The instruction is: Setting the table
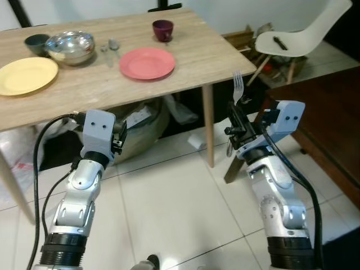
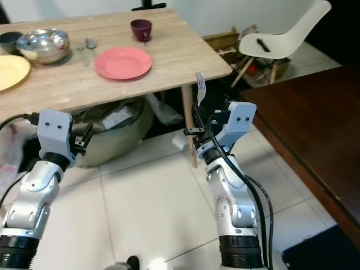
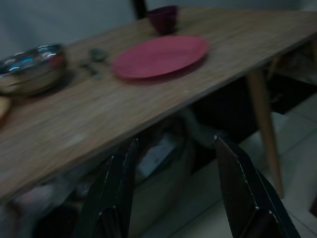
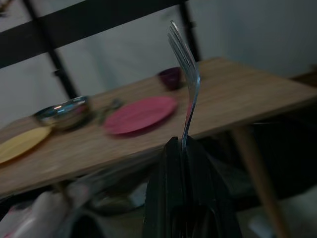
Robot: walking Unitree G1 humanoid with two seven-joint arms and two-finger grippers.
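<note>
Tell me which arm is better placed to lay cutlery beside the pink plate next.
Right. The right gripper already holds the fork upright by the table's right edge; the left gripper is open and empty.

Ahead of the tool stands a wooden desk. On it lie a red plate, a purple cup, a steel bowl, a yellow plate, a dark bowl and cutlery.

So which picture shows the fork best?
The right wrist view: the fork stands close up, tines up, pinched in the right hand. Both eye views show it smaller, held upright beside the table corner. The left wrist view looks at the pink plate.
</note>
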